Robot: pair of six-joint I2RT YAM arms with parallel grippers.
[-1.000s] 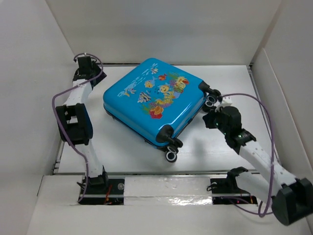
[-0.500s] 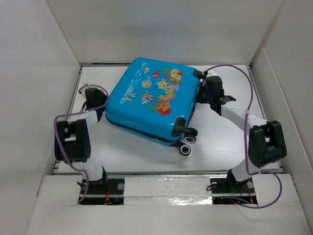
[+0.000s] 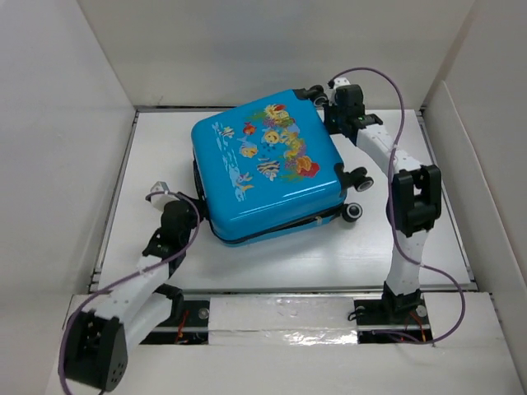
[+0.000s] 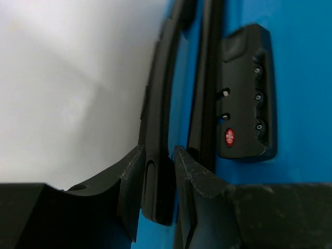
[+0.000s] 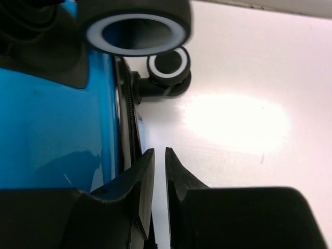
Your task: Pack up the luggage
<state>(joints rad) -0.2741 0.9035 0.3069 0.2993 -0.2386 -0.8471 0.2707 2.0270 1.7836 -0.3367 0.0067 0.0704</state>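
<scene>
The luggage (image 3: 268,169) lies flat and closed on the table (image 3: 272,263), printed shell uppermost, between the two claws. The left claw (image 3: 183,216) meets its near-left edge. In the left wrist view its two fingers pinch the black carry handle (image 4: 158,119) from either side, and the combination lock (image 4: 246,93) sits just to the right of that claw. The right claw (image 3: 338,103) stands at the far-right corner of the case. Its fingers are pressed almost together with only a thin slit between them, nothing is visible in that slit, and the zip track (image 5: 129,119) runs just to its left. Two black wheels (image 5: 132,28) lie directly ahead of the right claw.

Step in hand, as judged: the shell is already shut, and the arms appear to be turning and steadying the case for fastening. Whether the zip is fully run cannot be told. The next move probably calls for the left claw to hold the handle as an anchor while the right claw finds the zip pull, which is not in view, without snagging on the wheels.

Change from the earlier frames: the case has swung round, so its wheels now point right rather than toward the near edge. The left claw has come down from the far-left side to the near-left edge. The right claw has travelled from the near-right wheels to the far corner.
</scene>
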